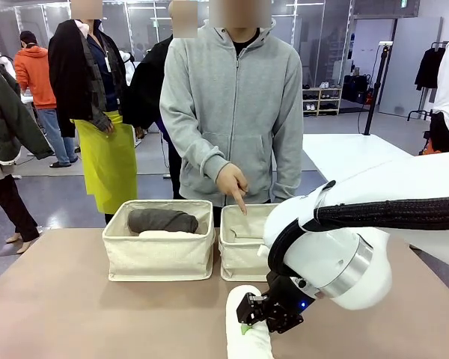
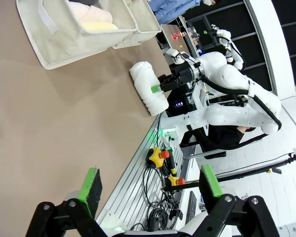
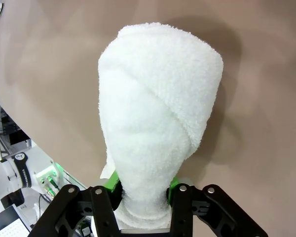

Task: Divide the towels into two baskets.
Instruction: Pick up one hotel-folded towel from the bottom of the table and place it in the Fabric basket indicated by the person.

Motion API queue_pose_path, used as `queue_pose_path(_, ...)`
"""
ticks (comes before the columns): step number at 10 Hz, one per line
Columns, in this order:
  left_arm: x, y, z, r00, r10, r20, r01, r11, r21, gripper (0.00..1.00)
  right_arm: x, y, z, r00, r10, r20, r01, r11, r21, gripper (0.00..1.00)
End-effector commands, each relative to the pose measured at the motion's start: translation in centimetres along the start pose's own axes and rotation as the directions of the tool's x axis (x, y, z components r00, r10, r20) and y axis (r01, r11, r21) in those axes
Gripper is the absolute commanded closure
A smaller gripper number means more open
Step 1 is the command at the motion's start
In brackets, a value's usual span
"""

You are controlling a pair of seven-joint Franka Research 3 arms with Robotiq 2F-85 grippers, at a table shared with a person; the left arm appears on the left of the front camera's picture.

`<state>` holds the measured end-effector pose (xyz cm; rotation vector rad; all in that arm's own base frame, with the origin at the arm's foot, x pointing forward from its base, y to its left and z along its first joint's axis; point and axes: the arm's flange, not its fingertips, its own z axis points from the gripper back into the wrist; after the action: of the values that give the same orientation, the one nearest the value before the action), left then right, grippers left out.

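Observation:
My right gripper [image 1: 259,317] is shut on the middle of the white towel [image 1: 247,336], which lies on the table near the front edge. From the wrist, its green pads pinch the roll [image 3: 160,108] tight at the gripper [image 3: 143,190]. The left basket [image 1: 159,258] holds the dark grey-brown towel [image 1: 163,220] and a pale one [image 1: 168,235]. A pale pink towel [image 2: 91,12] and a pale yellow towel [image 2: 101,25] show in the nearer basket [image 2: 54,44]. Pale cloth lies in the right basket [image 1: 239,262]. My left gripper [image 2: 150,182] is open, away from the towel [image 2: 147,91].
A person in a grey hoodie stands at the far side, one hand [image 1: 233,183] pointing a finger down at the right basket. The brown table [image 1: 75,314] has free room left of the white towel. Cables and red stop buttons [image 2: 163,154] sit beyond the table's edge.

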<state>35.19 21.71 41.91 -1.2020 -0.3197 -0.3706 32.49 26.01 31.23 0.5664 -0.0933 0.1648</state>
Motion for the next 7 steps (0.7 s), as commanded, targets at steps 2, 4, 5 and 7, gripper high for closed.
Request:
queue_pose_path(2,-0.3,-0.2,0.2,1.0,-0.001,-0.008,0.001,1.0,-0.004,0.0,-3.9,0.0,6.1,0.995,0.096,0.019,-0.096,0.995,-0.016,0.92)
queue_pose_path(4,-0.3,-0.2,0.2,1.0,-0.001,-0.008,0.001,1.0,-0.004,0.0,-3.8,2.1,9.5,0.985,0.175,0.006,-0.174,0.982,-0.077,0.92)
queue_pose_path(5,-0.3,-0.2,0.2,1.0,-0.001,-0.008,0.001,1.0,-0.004,0.0,-3.6,2.4,10.6,0.983,0.181,0.023,-0.178,0.979,-0.096,0.92)
queue_pose_path(7,-0.3,-0.2,0.2,1.0,-0.001,-0.008,0.001,1.0,-0.004,0.0,-0.2,3.0,7.6,0.984,0.18,0.015,-0.179,0.981,-0.074,0.92)
